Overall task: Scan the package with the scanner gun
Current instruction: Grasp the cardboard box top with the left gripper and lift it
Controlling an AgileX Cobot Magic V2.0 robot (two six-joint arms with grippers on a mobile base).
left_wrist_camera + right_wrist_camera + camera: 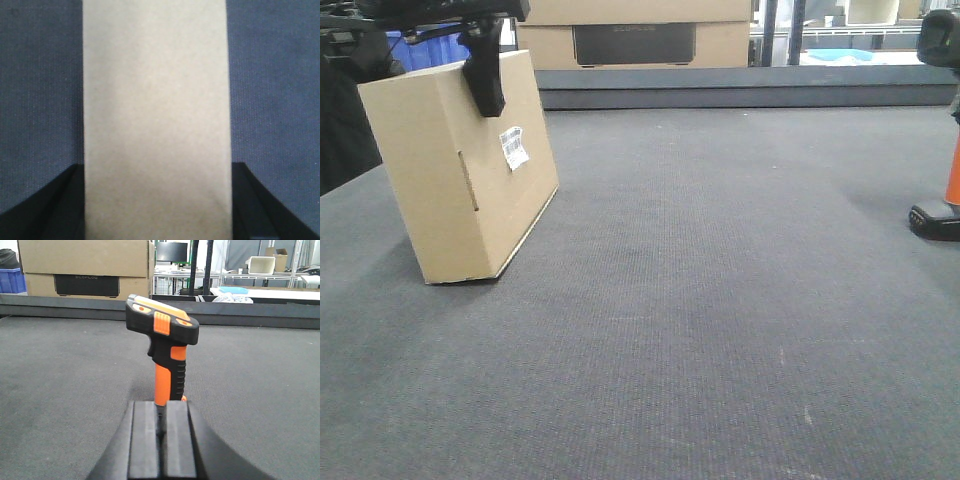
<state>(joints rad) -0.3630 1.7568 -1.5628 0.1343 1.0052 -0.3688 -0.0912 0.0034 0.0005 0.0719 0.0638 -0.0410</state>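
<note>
The package [460,180] is a plain brown cardboard box standing tilted on one edge at the far left of the grey mat, with a white barcode label [514,147] on the side facing right. My left gripper [480,80] grips its top from above. In the left wrist view the package [155,100] fills the gap between the two black fingers [65,210]. The scanner gun [162,340], black head over orange handle, stands upright just beyond my right gripper [161,425], which is shut with nothing in it. In the front view the scanner gun [952,175] shows at the right edge.
A larger cardboard box with a dark panel [635,40] sits behind a raised dark ledge [740,90] along the mat's far edge. A blue crate [420,45] stands at the back left. Shelving and tables lie beyond the ledge at the right.
</note>
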